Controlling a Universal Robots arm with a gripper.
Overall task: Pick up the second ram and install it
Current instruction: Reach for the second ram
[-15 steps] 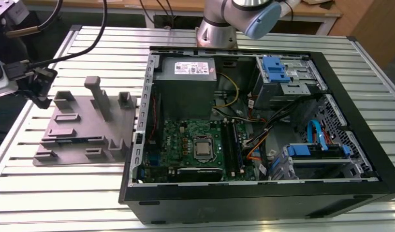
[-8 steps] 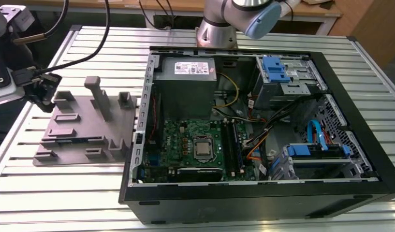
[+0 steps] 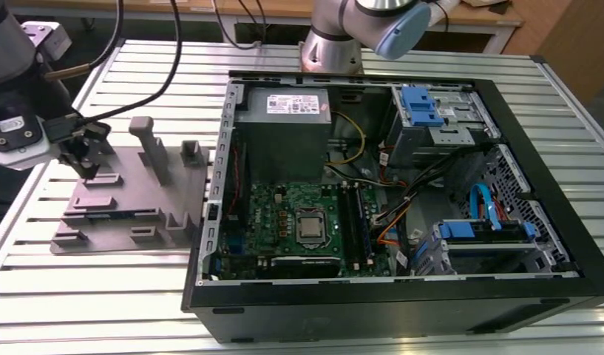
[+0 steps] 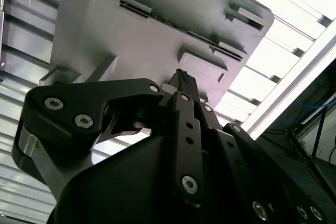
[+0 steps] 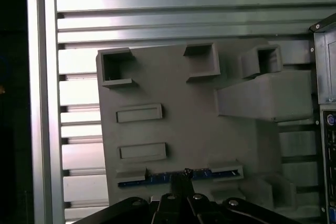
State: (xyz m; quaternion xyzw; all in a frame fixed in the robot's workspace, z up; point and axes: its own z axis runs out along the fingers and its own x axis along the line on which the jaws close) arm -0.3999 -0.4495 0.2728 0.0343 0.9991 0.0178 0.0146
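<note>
Gripper (image 3: 83,168) is hovering over the grey fixture (image 3: 134,198), not down on it. Fingers are pressed together with nothing between them; the tip (image 4: 182,77) looks clear of the fixture face (image 4: 131,45) in the second wrist view.

Ram (image 5: 220,173) is seated on edge in the fixture's long slot, at the fixture edge away from the tall posts (image 5: 262,98). In the first wrist view the blue-green strip runs along the slot and the closed fingertips (image 5: 181,178) line up over its middle. The two wrist views put the tip at different spots against the slot, so it reads as above the ram, not touching.

PC case (image 3: 538,133) lies open just beside the fixture, on the posts' side. Both sit on the slatted table (image 3: 104,296).
</note>
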